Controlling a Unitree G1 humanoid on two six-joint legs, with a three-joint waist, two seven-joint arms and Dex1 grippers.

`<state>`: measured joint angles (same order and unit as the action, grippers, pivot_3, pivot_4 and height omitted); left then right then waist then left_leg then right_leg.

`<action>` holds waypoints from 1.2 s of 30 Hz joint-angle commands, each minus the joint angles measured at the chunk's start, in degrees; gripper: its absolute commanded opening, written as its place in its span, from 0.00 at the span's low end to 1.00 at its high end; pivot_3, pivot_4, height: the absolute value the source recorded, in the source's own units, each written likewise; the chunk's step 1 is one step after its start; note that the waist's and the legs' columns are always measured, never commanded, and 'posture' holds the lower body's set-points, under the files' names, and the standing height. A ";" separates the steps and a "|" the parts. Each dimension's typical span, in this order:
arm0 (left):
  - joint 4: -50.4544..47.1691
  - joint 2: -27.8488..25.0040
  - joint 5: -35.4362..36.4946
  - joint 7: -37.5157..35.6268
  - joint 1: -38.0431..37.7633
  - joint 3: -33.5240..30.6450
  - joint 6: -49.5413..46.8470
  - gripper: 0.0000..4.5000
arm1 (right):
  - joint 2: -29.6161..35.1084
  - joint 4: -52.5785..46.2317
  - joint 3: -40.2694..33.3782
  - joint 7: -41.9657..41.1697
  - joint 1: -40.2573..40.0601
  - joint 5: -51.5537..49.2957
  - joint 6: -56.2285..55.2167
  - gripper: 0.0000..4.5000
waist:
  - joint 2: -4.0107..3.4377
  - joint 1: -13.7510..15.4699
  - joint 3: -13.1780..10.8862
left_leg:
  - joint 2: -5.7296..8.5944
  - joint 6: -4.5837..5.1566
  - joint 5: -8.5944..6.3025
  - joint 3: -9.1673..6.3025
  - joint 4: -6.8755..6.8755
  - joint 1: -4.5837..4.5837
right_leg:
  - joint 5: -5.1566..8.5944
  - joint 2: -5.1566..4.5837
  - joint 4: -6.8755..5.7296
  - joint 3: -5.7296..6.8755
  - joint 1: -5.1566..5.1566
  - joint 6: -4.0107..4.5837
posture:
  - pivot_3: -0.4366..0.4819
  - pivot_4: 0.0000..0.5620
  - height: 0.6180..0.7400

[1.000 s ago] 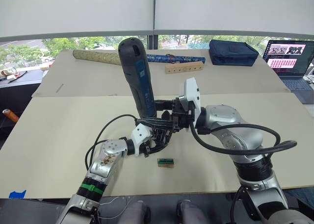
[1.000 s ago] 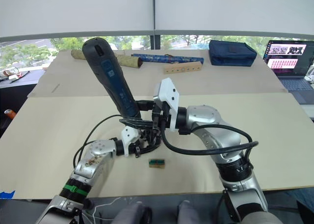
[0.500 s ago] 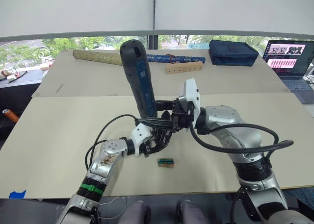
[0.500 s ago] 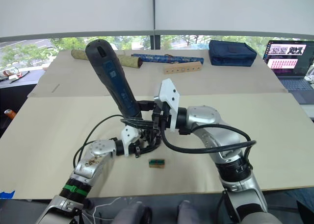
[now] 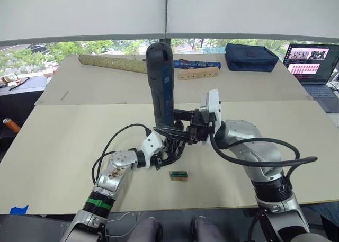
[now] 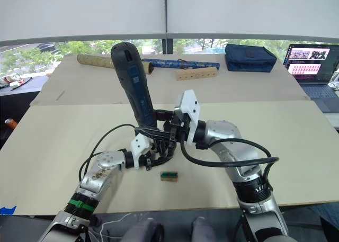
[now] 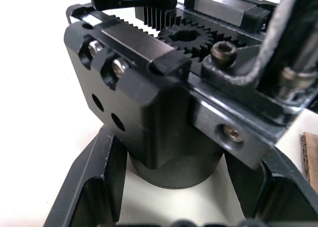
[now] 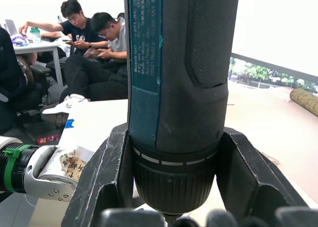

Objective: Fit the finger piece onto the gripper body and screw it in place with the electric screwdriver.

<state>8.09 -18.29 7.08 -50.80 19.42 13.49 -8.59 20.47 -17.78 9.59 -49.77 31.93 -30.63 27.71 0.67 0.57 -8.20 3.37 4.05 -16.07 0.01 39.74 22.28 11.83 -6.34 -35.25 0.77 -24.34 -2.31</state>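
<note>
The gripper body [image 5: 170, 145], a black blocky mechanism with a toothed gear and rack on top, stands on the tan table. My left gripper [image 7: 181, 187] is shut on its round base, one finger [image 7: 94, 180] on each side. The electric screwdriver [image 5: 160, 83], thick and black with a blue label, stands nearly upright over the body. My right gripper [image 8: 176, 187] is shut on the tool's lower barrel [image 8: 179, 88]. A flat black pointed part [image 5: 168, 130] lies across the front of the tool's lower barrel; it is my right gripper's near finger.
A small tan-and-green block [image 5: 179, 175] lies just in front of the body. At the table's back are patterned rolls [image 5: 111, 63], a wooden block with holes [image 5: 198, 72], a dark bag [image 5: 251, 56] and a laptop [image 5: 312, 62]. People [image 8: 89, 48] sit beyond.
The screwdriver has swung from leaning left to nearly upright, its top moving right. My right arm shifted with it. The left gripper and the body stayed put.
</note>
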 commanded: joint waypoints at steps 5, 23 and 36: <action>1.15 -0.16 0.00 -0.77 -1.00 1.08 -0.84 0.51 | 0.93 0.37 1.44 0.96 -1.23 1.47 1.62 0.42 | -0.01 0.01 0.01 | 0.00 0.11 -0.06 0.00 0.00 -0.01 | 0.00 0.00 0.00 0.00 0.01 0.00 | 0.48 0.27 1.00; 0.77 -0.09 0.15 -0.01 -1.35 0.63 -0.75 0.51 | 1.15 5.29 5.07 2.36 -4.14 5.10 -1.24 0.42 | -0.01 0.02 0.29 | -0.02 0.36 -0.23 -0.01 -0.06 -0.42 | 0.00 -0.01 0.06 0.00 0.12 0.00 | 0.48 0.27 1.00; 0.38 -0.38 0.19 -0.13 -1.68 0.56 -1.02 0.51 | 1.07 5.71 4.79 2.11 -3.71 4.43 -3.54 0.42 | 0.02 0.00 0.45 | -0.08 0.33 -0.27 0.00 -0.11 -0.49 | 0.00 -0.09 0.11 -0.02 0.14 0.01 | 0.48 0.27 1.00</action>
<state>8.62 -18.27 6.96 -49.99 19.17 13.16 -8.77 20.41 -15.90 12.95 -47.74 30.11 -29.32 22.50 0.69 0.56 -7.75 3.30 4.38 -16.34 0.01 39.64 21.80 11.84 -6.42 -35.14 0.75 -24.20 -2.30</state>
